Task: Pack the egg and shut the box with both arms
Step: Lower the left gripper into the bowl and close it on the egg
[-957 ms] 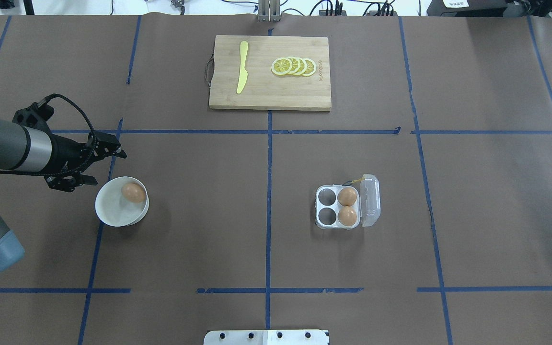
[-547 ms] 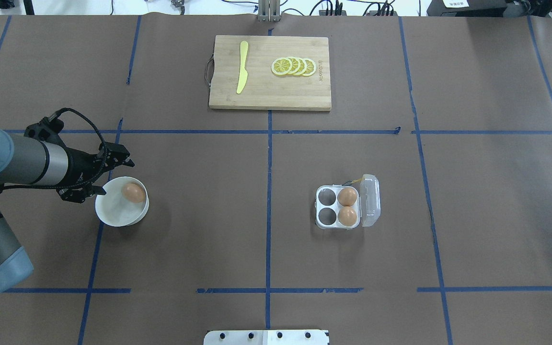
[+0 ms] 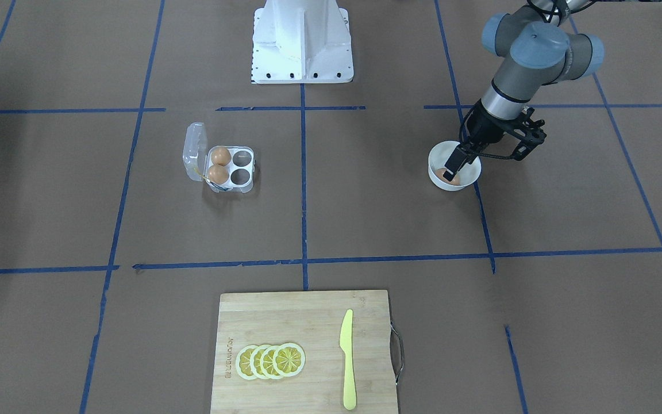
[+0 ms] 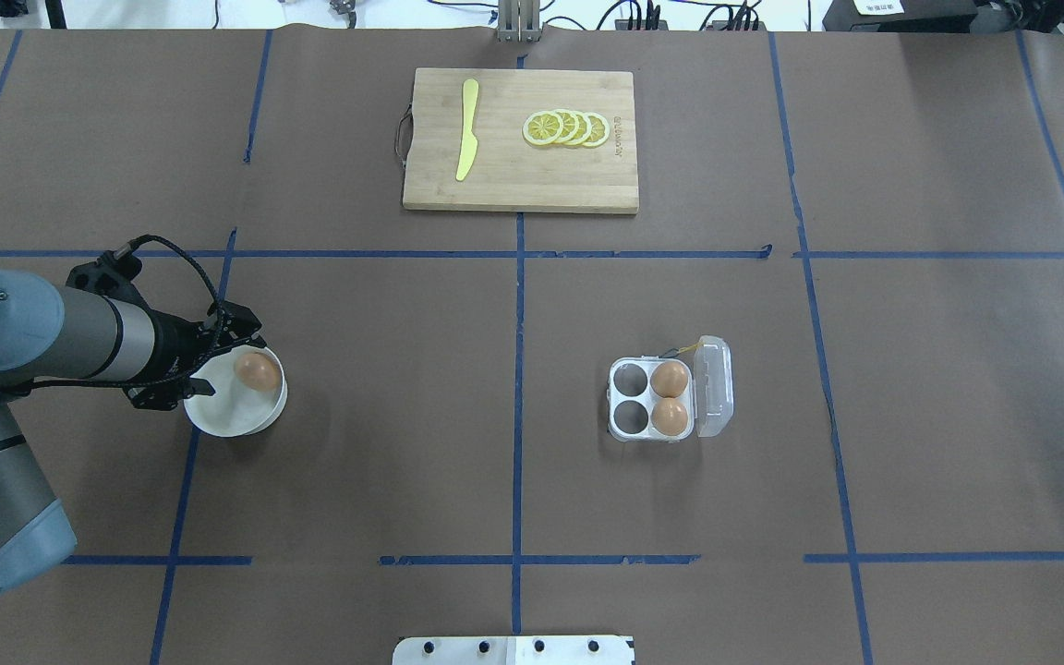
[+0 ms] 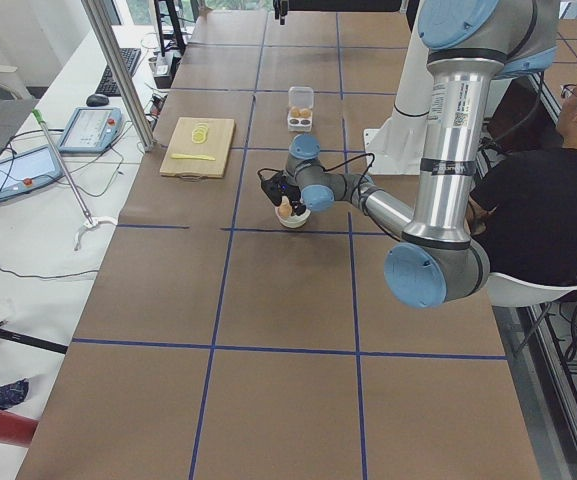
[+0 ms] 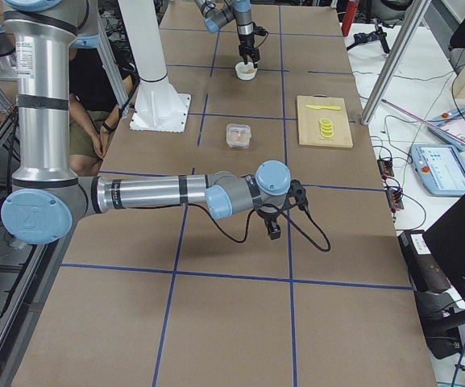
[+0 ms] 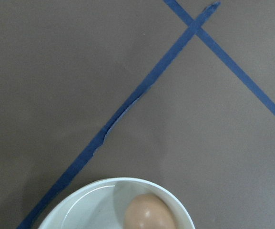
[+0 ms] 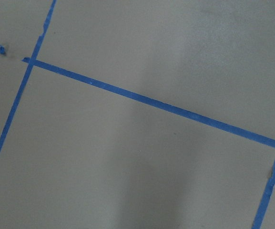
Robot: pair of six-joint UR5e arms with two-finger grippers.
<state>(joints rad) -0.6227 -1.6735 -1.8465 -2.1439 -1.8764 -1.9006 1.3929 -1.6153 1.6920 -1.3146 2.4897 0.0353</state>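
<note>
Egg (image 4: 257, 370) lies in bowl (image 4: 227, 413); only right-side view fully shows right gripper (image 6: 273, 233).

table cover (image 4: 384, 388): matt brown paper, smooth, with faint creases.
tape lines (image 7: 142, 90): blue, matt, edges wrinkled in places.
bowl (image 4: 218, 416): white, smooth, glossy inside; whether ceramic or plastic cannot be told.
egg in the bowl (image 4: 258, 371): orange-brown shell, smooth, faint sheen.
box (image 4: 612, 399): thin clear plastic, glossy; its lid (image 4: 715, 386) is the same clear plastic.
cutting board (image 4: 532, 175): pale wood, visible grain, matt; thin metal handle (image 4: 399, 137).
knife (image 4: 467, 129): yellow, smooth, plastic by its look.
left arm (image 4: 98, 332): grey metal tube with a satin sheen, smooth light-blue caps.
left gripper (image 4: 235, 358): black, matt.
pedestal base (image 3: 302, 40): white, smooth, painted metal by its look.
</note>
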